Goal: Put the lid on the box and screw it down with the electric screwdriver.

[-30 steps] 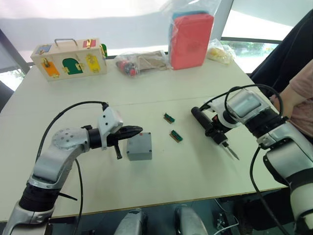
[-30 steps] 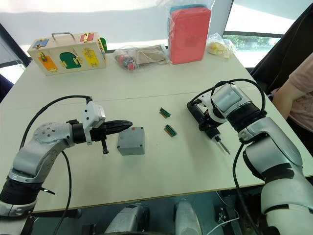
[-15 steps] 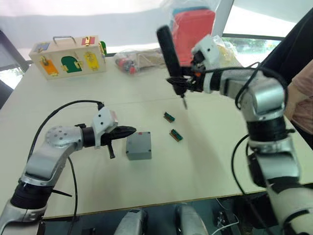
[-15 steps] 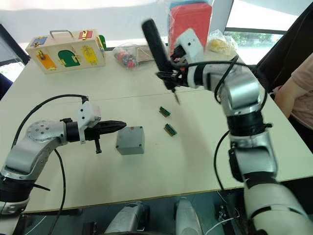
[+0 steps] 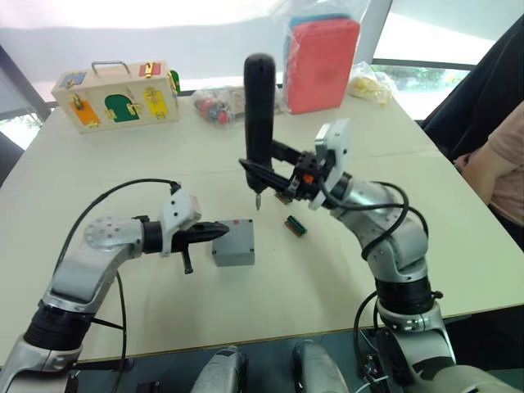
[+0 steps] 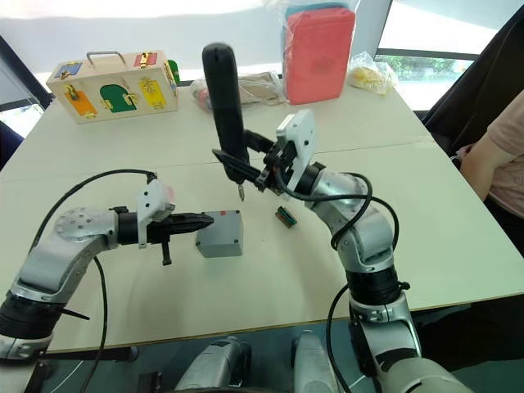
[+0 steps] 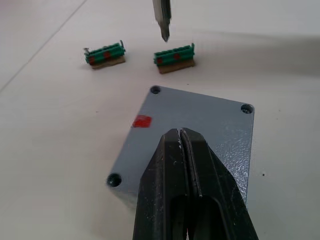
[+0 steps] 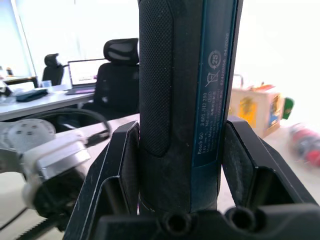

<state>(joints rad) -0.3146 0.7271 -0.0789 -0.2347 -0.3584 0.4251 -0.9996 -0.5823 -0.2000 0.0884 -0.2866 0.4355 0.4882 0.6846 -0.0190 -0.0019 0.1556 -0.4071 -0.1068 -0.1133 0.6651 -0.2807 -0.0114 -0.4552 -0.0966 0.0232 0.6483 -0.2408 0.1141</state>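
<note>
Worktop (image 5: 344, 270): a pale, flat surface carrying everything described here.

Box (image 5: 233, 243): a small grey square enclosure near the middle of the worktop, closed on top by its lid (image 7: 197, 122). The lid is grey with rounded corners, a screw hole at each visible corner and a small red mark near one edge.

Left tool (image 5: 214, 232): its two black fingers are pressed together with nothing between them. The fingertips (image 7: 179, 137) lie over the lid's edge on the robot's left side; whether they touch it cannot be told.

Right tool (image 5: 264, 169): clamped on the electric screwdriver, one black finger on each side of the barrel, as the right wrist view shows.

Electric screwdriver (image 5: 259, 106): a black cylinder held nearly upright in the air, bit pointing down. The thin metal bit (image 7: 162, 20) hangs above the worktop just beyond the box's far edge, clear of the lid.

Green connectors: two small green terminal blocks, one (image 5: 295, 226) to the right of the box, the other (image 7: 104, 53) near it, both lying on the worktop beyond the box.

Far edge of worktop: a wooden box with coloured doors (image 5: 115, 94) at the left, a clear bag of small parts (image 5: 219, 104) in the middle, and a red pack in plastic (image 5: 321, 64) standing at the right.

Person (image 5: 501, 168): an arm at the right edge, beside the worktop.
</note>
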